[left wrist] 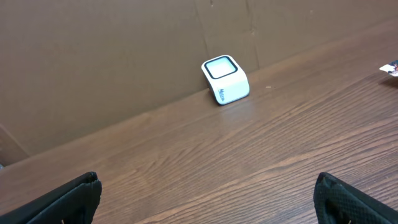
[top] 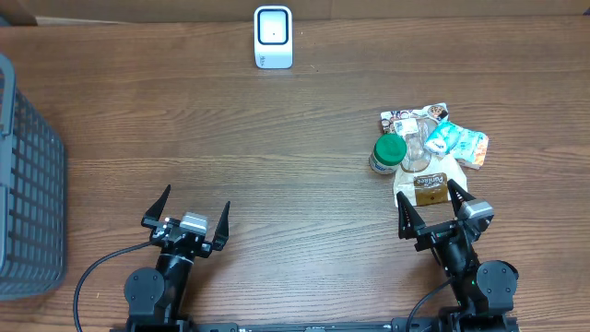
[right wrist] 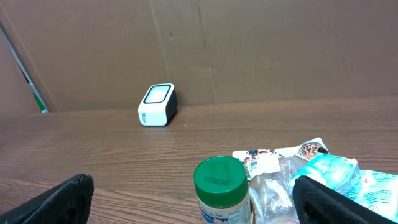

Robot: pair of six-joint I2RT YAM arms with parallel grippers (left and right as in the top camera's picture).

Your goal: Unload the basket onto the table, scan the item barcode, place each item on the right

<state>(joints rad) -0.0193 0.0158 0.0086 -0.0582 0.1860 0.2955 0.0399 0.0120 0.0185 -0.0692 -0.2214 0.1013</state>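
**2 grippers wide open, nothing grabbed**

A grey basket (top: 28,184) sits at the far left. The left gripper (top: 195,198) is spread wide and empty over the wood table (top: 277,157). The white scanner (top: 273,37) is well ahead, by the brown cardboard wall (left wrist: 93,62). The right gripper (top: 426,194) is also fully spread and empty, right at the near edge of the item pile: green-lid jar (top: 389,149), brown pouch (top: 429,184), blue packet (top: 456,141). Can't tell if it touches the pouch.

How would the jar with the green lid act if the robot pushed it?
Probably stiff: the green-lidded jar looks hard. It stands upright, so a high push might tip it; being round, it could then roll.
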